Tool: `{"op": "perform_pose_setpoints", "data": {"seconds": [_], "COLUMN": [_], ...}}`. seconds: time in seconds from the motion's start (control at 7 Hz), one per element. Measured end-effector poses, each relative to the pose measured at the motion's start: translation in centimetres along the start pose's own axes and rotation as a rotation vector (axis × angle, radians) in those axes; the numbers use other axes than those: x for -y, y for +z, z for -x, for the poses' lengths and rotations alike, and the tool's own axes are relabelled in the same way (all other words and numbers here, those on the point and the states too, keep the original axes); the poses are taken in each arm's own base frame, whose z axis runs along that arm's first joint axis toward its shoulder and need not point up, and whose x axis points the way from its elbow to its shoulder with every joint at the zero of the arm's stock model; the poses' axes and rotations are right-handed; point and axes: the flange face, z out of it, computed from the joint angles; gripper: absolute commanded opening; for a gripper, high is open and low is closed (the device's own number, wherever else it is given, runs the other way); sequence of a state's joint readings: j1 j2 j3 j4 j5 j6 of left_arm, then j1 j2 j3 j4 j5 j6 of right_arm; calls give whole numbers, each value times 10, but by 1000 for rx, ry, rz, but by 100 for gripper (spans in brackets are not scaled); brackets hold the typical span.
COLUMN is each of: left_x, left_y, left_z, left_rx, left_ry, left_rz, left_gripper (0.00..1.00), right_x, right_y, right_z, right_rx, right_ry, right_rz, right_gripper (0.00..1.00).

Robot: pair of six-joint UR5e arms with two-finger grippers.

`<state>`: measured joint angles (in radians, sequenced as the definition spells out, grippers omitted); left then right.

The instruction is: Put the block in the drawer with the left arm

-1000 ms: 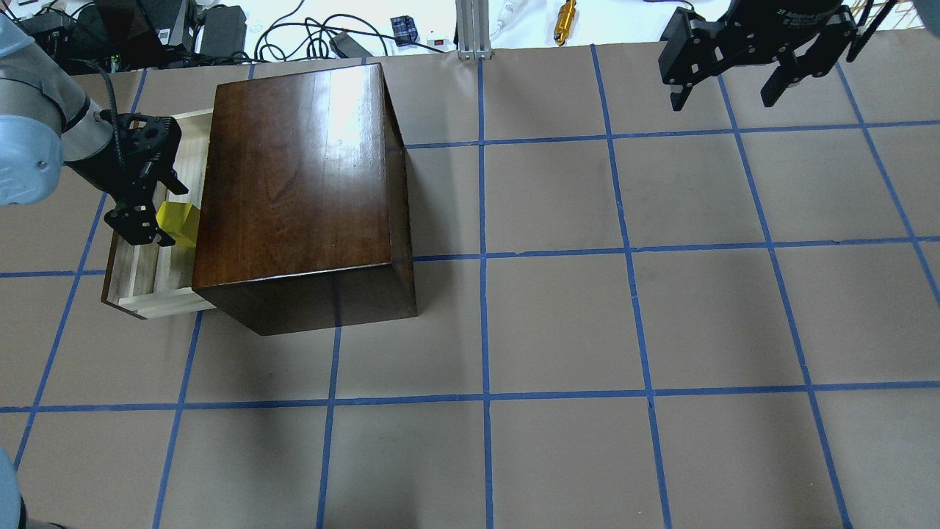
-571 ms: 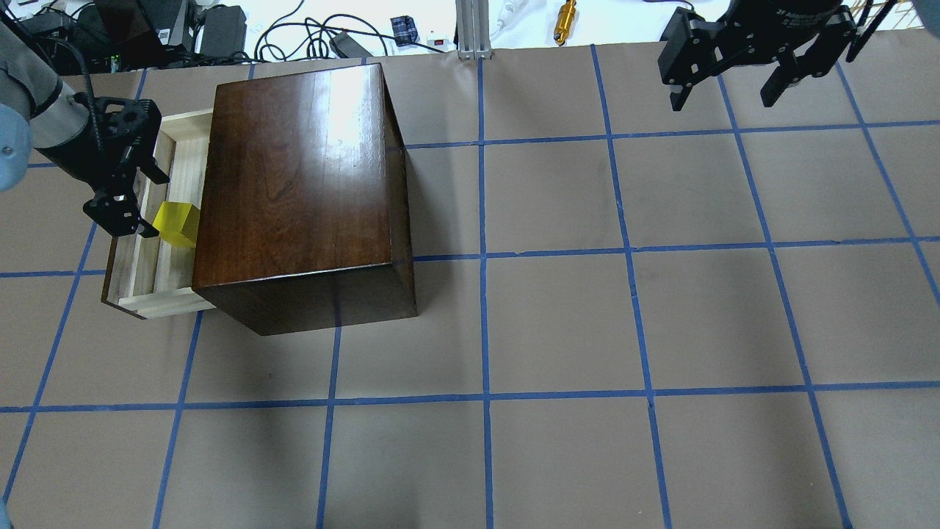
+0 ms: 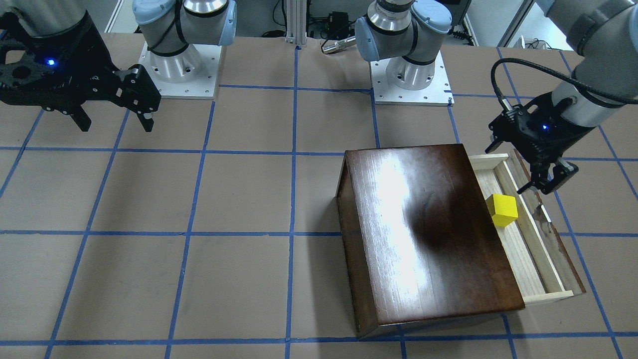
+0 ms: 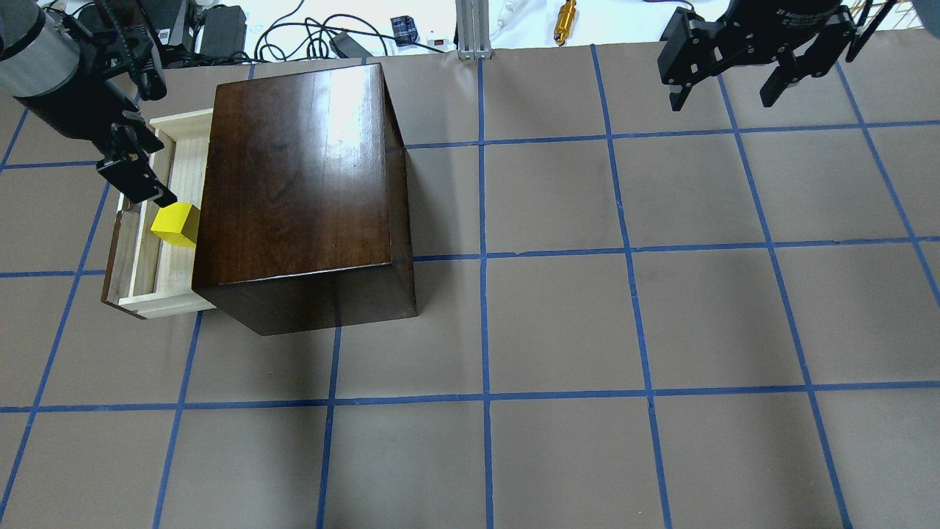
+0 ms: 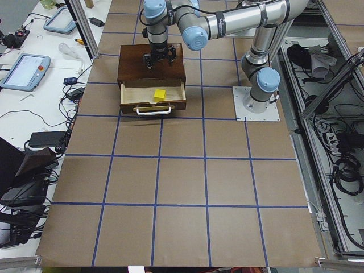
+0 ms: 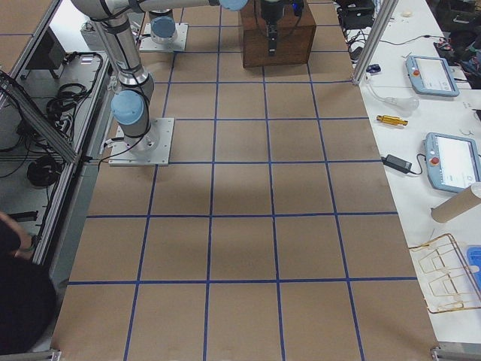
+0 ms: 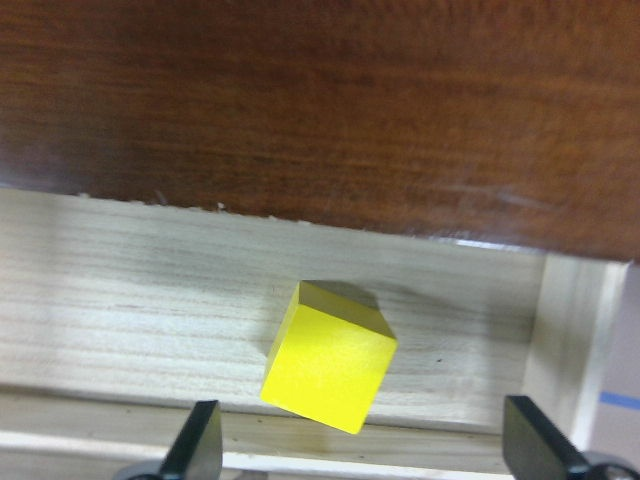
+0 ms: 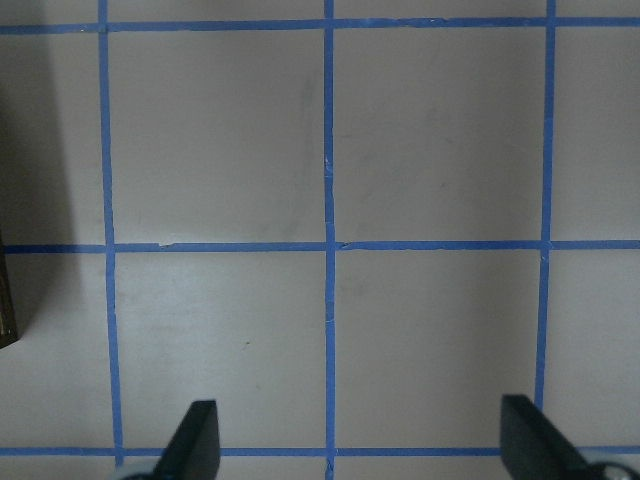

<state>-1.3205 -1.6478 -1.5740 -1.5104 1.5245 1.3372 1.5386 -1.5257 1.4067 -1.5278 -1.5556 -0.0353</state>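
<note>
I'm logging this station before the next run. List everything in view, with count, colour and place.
block: one, bright yellow, inside the open drawer, close to the box
drawer: one, pale wood with a dark front, pulled out of the box
wooden box: one, glossy dark brown, on the table's left half in the overhead view
table: one, brown covering with a blue tape grid
cables: several, black, beyond the table's far edge
brass piece: one, gold-coloured, beyond the far edge
teach pendants: two, pale with blue rims, on the side bench
left gripper: one, black, open, empty, above the drawer
right gripper: one, black, open, empty, above the open table to the right of the box
</note>
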Motion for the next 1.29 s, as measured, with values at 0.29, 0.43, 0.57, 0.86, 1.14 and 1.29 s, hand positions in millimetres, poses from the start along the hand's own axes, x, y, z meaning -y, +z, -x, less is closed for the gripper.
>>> {"op": "perform_pose_setpoints", "data": {"seconds": [0.29,0.43,0.57,0.86,1.14,1.29], "left_x": [53,70,80,101,117,117], "left_y": [-12,-17,-20,-25,-31,-34], "left_z": [-46,-65,-79,-103,-126,-131], "left_rx": [7,7,10,21,49,65], "left_ry": [-167,-271,-377,-645,-875,-958], "left_rz": [1,3,4,0,-5,-14], "left_gripper": [100,100,100,100,100,100], "right_x": [0,0,0,0,0,0], "right_y": [0,0,0,0,0,0], "right_z": [0,0,-1,0,0,0], "right_rx": [0,-1,0,0,0,0], "right_ry": [0,1,2,1,0,0], "right_rz": [0,0,0,1,0,0], "right_gripper": [100,100,100,100,100,100]}}
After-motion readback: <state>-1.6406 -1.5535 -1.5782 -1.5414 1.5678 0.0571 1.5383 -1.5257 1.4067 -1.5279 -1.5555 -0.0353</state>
